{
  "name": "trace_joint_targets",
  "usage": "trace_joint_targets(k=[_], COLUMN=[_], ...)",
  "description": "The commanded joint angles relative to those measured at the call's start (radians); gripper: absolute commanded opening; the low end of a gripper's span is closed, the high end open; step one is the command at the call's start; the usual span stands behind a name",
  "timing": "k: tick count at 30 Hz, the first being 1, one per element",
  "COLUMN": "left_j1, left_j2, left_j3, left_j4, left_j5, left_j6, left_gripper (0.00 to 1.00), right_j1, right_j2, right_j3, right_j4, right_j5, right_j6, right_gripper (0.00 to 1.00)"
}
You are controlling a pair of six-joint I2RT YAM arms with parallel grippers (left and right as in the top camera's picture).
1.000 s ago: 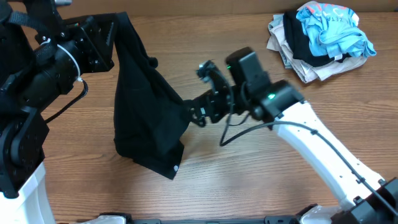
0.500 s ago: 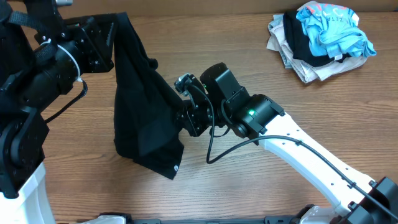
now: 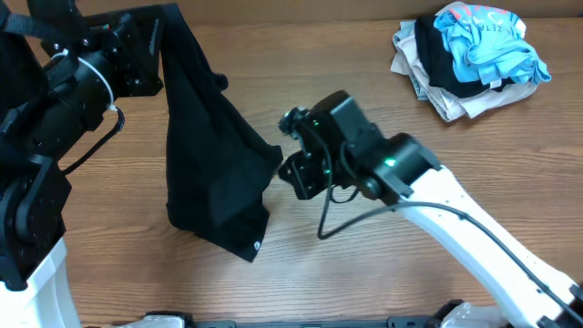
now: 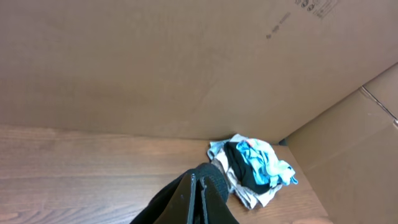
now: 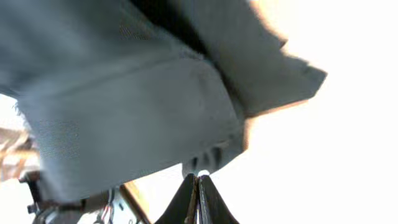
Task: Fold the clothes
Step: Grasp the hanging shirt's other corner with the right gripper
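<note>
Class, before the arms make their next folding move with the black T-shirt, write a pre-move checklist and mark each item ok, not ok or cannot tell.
1. Left gripper shut on the black T-shirt: ok.
2. Right gripper pinching the shirt's side edge: ok, the fabric reaches its closed tips.
3. Shirt spread flat on the table: not ok, it hangs bunched from the left gripper.
4. Garment pile clear of the shirt: ok, it lies in the far corner.
5. Sleeves and collar located: cannot tell.

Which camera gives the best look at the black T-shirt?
Overhead: the black T-shirt shows almost whole, lifted at one end. Left wrist catches only a dark sliver; right wrist, a blurry close-up of fabric.
</note>
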Motion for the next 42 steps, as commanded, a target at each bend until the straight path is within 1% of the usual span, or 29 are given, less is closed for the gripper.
trace_joint_targets(k=[1, 2, 3, 6, 7, 9, 10, 12, 16, 20, 23, 26, 29, 32, 38, 42], left_j1=[-0.006, -0.006, -0.006, -0.006, -0.006, -0.006, -0.006, -0.006, -0.006, -0.006, -0.006, -0.006, -0.002, 0.009, 0.026, 0.044], left_j2=[-0.006, -0.006, -0.006, -0.006, -0.006, -0.001, 0.002, 0.019, 0.065, 0.122, 0.173, 0.217, 0.242, 0.254, 0.257, 0.257], left_j3=[0.016, 0.016, 0.016, 0.016, 0.016, 0.016, 0.016, 0.015, 0.015, 0.015, 0.015, 0.015, 0.015, 0.015, 0.015, 0.015], left_j4=[0.018, 0.013, 0.008, -0.039, -0.064, -0.132, -0.169, -0.272, -0.418, -0.487, -0.521, -0.525, -0.525, -0.522, -0.502, -0.491], left_j5=[-0.010, -0.010, -0.007, -0.008, -0.025, -0.106, -0.158, -0.306, -0.478, -0.556, -0.589, -0.595, -0.603, -0.615, -0.631, -0.629], left_j6=[0.024, 0.029, 0.044, 0.102, 0.103, 0.103, 0.103, 0.101, 0.067, 0.060, 0.024, 0.014, -0.009, -0.011, -0.015, -0.015], left_gripper=[0.04, 0.04, 0.04, 0.04, 0.04, 0.04, 0.04, 0.04, 0.04, 0.04, 0.04, 0.04, 0.04, 0.04, 0.04, 0.04], right_j1=[-0.002, -0.002, -0.002, -0.003, -0.003, -0.003, -0.004, -0.018, -0.065, -0.098, -0.103, -0.097, -0.090, -0.086, -0.060, -0.020], right_j2=[-0.072, -0.066, -0.058, -0.005, 0.018, 0.075, 0.109, 0.172, 0.269, 0.336, 0.373, 0.414, 0.458, 0.499, 0.556, 0.577], right_j3=[0.050, 0.044, 0.037, 0.010, 0.003, -0.002, -0.002, -0.002, -0.002, -0.002, -0.002, -0.002, -0.002, -0.002, -0.002, -0.002], right_j4=[-0.023, -0.023, -0.018, 0.021, 0.036, 0.065, 0.084, 0.128, 0.201, 0.235, 0.269, 0.297, 0.297, 0.290, 0.290, 0.298], right_j5=[0.126, 0.135, 0.142, 0.151, 0.153, 0.156, 0.158, 0.159, 0.154, 0.155, 0.155, 0.158, 0.167, 0.164, 0.066, 0.057], right_j6=[-0.002, -0.002, -0.002, 0.008, 0.012, 0.014, 0.018, 0.047, 0.118, 0.154, 0.182, 0.212, 0.272, 0.317, 0.339, 0.359], right_gripper=[0.19, 0.26, 0.31, 0.40, 0.41, 0.43, 0.43, 0.46, 0.50, 0.55, 0.56, 0.56, 0.56, 0.56, 0.56, 0.59])
